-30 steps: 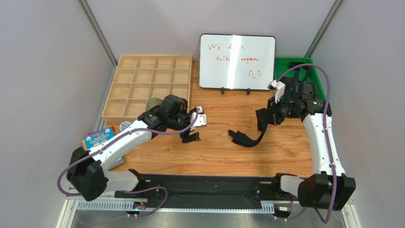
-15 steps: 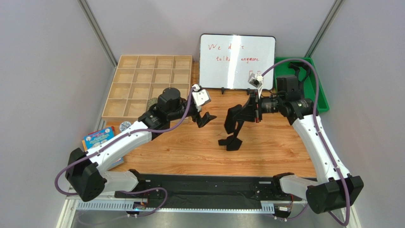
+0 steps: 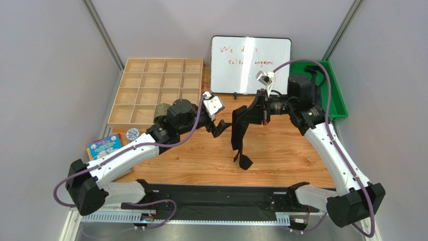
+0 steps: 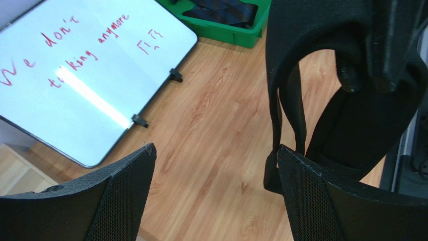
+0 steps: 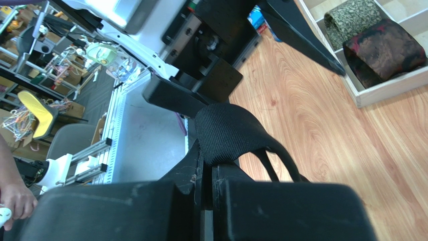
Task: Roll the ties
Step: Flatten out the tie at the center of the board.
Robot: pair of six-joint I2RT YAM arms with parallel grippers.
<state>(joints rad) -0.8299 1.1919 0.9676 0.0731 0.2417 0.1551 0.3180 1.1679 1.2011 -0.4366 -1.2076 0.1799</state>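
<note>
Your right gripper point(image 3: 249, 114) pinches a black tie point(image 3: 236, 136) and holds it up over the table point(image 3: 291, 155), the strip dangling down. Your left gripper point(image 3: 221, 125) is spread wide and empty, just beside the tie.

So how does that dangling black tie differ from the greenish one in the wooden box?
The black tie hangs unrolled from the right hand; the olive-green tie sits coiled in a wooden tray compartment. The black one is plain, the olive one patterned. Both are fabric ties.
</note>
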